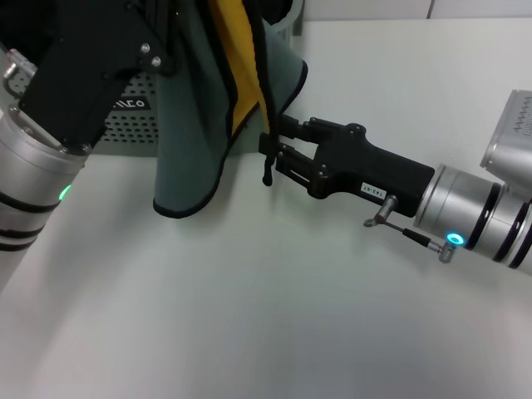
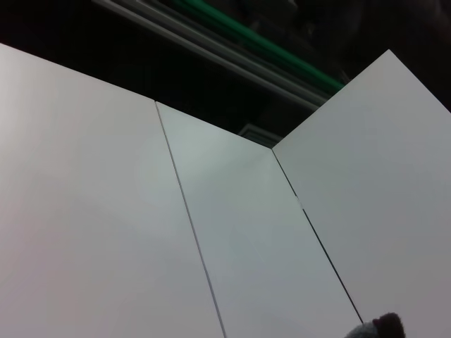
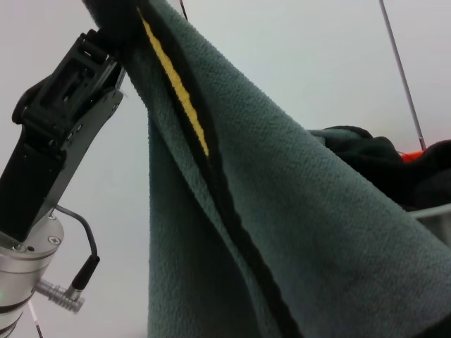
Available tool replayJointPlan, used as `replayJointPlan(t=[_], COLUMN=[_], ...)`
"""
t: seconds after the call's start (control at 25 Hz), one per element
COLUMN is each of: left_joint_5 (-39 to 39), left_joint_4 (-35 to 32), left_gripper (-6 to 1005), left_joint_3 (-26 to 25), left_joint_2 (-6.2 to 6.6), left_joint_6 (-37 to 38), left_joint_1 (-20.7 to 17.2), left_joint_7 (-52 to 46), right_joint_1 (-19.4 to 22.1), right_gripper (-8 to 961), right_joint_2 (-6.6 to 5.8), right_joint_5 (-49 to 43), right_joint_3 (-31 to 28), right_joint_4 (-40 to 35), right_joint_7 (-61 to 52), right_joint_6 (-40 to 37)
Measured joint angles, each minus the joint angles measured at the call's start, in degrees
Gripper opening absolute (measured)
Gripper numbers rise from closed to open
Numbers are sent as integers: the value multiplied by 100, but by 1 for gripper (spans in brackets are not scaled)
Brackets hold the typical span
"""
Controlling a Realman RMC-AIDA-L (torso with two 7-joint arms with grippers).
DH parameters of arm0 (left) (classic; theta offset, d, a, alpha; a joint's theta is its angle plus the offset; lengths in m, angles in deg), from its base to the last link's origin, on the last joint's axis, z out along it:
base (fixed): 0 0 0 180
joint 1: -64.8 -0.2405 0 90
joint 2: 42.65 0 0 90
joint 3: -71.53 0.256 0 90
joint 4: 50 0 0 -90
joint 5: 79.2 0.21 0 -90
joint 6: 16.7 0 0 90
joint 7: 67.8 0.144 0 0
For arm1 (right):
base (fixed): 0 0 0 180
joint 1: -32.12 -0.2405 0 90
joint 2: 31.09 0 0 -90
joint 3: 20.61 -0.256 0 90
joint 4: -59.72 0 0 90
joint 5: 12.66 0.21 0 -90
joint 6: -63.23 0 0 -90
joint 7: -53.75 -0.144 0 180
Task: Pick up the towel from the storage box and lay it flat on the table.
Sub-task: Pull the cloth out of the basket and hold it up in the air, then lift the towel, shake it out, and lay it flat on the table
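Overhead: left arm: seen at the upper left of the head view, its black left gripper point(image 1: 179, 33) raised over the box; the fingers are cut off by the frame edge, so it cannot be told whether they are pinched or spread.
Storage box: the storage box point(image 1: 133, 125) is seen only as a strip of perforated grey wall with a dark label, behind the left arm — most of it is covered by arm and cloth.
Towel: the towel point(image 1: 195, 133) is hung in folds from the left gripper, grey-green face outward, a yellow strip showing at the top, its black-edged lower corner reaching down close to the table point(image 1: 274, 316) in front of the box.
Right gripper: the right gripper point(image 1: 270, 150) is reached in from the right, its fingers closing on the towel's black-bordered edge.
Right wrist view: filled by grey-green cloth point(image 3: 282, 211) with a yellow sliver; the left gripper point(image 3: 63, 113) is seen beside it; dark fabric point(image 3: 380, 158) and a box rim are glimpsed behind — hard to make out.
Left wrist view: only white panels point(image 2: 246, 232), a dark background and a bit of the towel at the bottom right are shown.
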Motion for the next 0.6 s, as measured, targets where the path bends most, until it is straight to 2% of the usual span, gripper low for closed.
replayJointPlan(t=[0.24,0.6], left_joint_5=[0,36], left_joint_4=[-1,0], left_gripper=[26,31], left_joint_3=[-28,16], left_joint_2=[0,0], left_joint_6=[-3,49], left_joint_1=[-28,-58], left_joint_7=[0,-1], right_joint_1=[92,129], right_gripper=[358,70], right_joint_2=[3,9], right_joint_5=[-5,-1], right_joint_3=[18,-58], right_joint_4=[-20,-27], right_joint_7=[42,326], right_joint_6=[-19,-23])
